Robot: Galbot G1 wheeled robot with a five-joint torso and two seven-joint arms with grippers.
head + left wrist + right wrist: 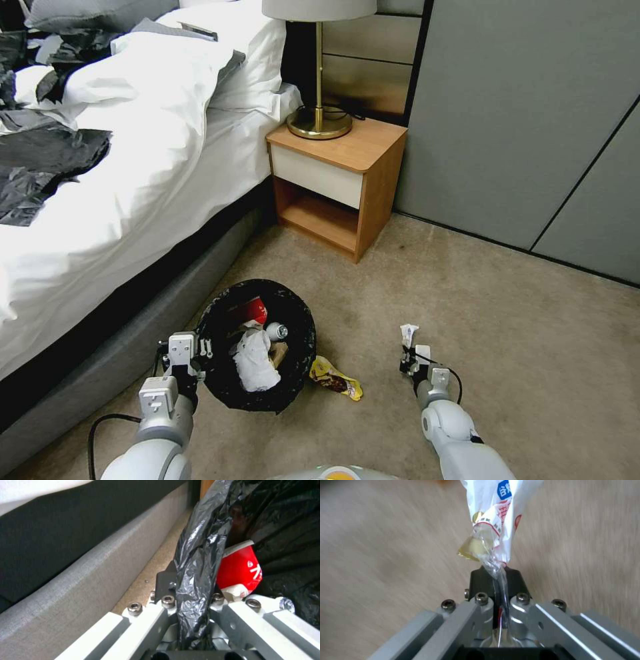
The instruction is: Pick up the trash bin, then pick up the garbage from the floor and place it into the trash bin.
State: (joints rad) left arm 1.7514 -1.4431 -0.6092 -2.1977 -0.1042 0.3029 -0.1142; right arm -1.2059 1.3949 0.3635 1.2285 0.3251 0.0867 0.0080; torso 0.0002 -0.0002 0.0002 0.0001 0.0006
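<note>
trash bin (pixel 263 347): light, pinched at bag-lined rim by left gripper (pixel 191 600). white wrapper (pixel 496 517): limp, crinkly; right gripper (pixel 498 580) clamps its tail.

The bin (pixel 257 347) is lined with a glossy black bag. Inside it, at twelve o'clock, lies a red cup (pixel 240 570) with white lettering; at the centre, white tissue (pixel 255 363). At three o'clock from the bin, a yellow wrapper (pixel 337 379) with brown print lies on the beige carpet (pixel 520 347). The right gripper (pixel 408 352) pinches a white wrapper (pixel 498 512) printed in red with a blue patch. The nightstand (pixel 337 187), at one o'clock, is orange-brown wood with a cream drawer.
</note>
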